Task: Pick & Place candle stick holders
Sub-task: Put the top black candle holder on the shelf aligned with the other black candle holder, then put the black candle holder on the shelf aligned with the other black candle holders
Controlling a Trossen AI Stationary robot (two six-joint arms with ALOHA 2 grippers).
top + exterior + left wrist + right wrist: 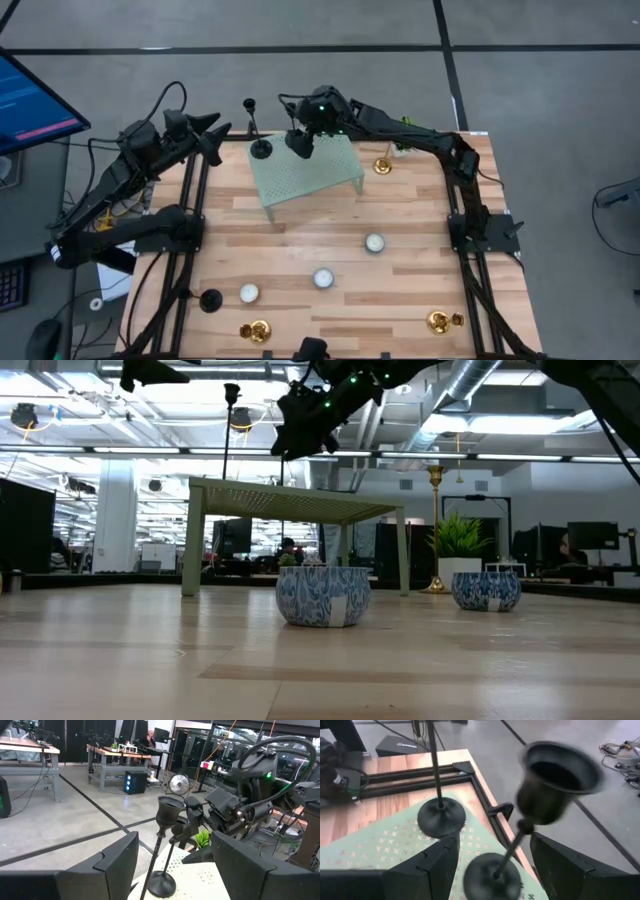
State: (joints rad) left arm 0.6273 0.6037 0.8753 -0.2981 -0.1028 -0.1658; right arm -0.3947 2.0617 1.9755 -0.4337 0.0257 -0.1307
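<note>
Two black slim-stemmed candle stick holders stand by their disc bases on the far left corner of a green perforated stand (305, 172). One holder (441, 817) is farther off. The other (520, 830), base (492, 876) near the stand's edge, rises between the fingers of my right gripper (495, 857). That gripper is open, slanting down, with a finger on either side of the stem and apart from it. My left gripper (212, 135) waits open and level above the table's far left corner, with nothing between its fingers (115, 865).
A tall gold holder (382, 165) and a potted plant (403, 148) stand right of the stand. Tealights (374, 242), (323, 278), (248, 293) lie mid-table. A black holder (210, 300) and squat gold ones (258, 330), (440, 322) sit near the front edge.
</note>
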